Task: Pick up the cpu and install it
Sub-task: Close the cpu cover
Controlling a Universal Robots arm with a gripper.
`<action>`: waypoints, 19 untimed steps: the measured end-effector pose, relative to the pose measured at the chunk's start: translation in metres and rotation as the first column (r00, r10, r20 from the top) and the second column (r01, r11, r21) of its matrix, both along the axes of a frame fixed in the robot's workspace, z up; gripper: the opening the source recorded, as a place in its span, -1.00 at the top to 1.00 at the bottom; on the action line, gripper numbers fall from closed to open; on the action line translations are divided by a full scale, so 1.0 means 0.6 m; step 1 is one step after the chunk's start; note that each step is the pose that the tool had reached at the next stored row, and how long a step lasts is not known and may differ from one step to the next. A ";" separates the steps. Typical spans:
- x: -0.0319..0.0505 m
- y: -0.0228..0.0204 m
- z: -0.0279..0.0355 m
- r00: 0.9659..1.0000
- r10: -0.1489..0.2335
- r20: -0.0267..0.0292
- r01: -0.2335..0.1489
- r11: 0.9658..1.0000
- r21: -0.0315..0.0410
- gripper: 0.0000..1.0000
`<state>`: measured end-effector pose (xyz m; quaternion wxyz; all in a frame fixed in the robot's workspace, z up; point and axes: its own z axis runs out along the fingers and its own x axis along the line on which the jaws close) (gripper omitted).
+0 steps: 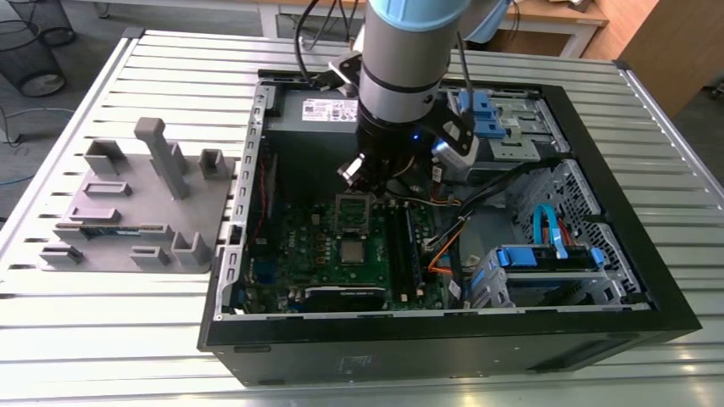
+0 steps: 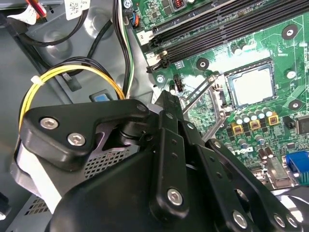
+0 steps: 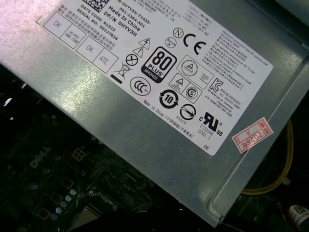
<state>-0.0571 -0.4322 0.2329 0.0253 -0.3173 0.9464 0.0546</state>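
Note:
The cpu (image 1: 354, 251) is a small silver square lying flat in the motherboard socket inside the open computer case; in the second wrist view the cpu (image 2: 250, 86) sits inside the socket's frame. The socket's metal retention frame (image 1: 352, 205) stands swung open behind it, and its thin lever (image 2: 200, 90) is raised. My gripper (image 1: 365, 174) hangs inside the case above the open frame, a little behind the cpu and apart from it. Its black linkage (image 2: 169, 140) fills the foreground of the second wrist view. Nothing shows in its grasp.
A grey tray (image 1: 136, 212) with upright holders lies on the slatted table at the exterior view's left. The silver power supply (image 3: 159, 96) sits close behind my gripper. Memory slots (image 2: 227, 24), yellow cables (image 2: 72, 72), orange cables (image 1: 442, 250) and blue drive cages (image 1: 548, 254) crowd the case.

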 end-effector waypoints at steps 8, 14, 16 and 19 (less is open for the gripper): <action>0.000 0.0000 0.002 1.000 0.023 0.000 -0.023 1.000 0.000 0.79; 0.000 0.0000 0.003 0.999 0.039 0.000 -0.039 0.999 0.000 0.79; 0.000 0.0000 0.004 0.999 0.044 0.000 -0.044 0.999 0.000 0.79; 0.000 0.0000 0.005 0.999 0.051 0.000 -0.051 0.999 0.000 0.79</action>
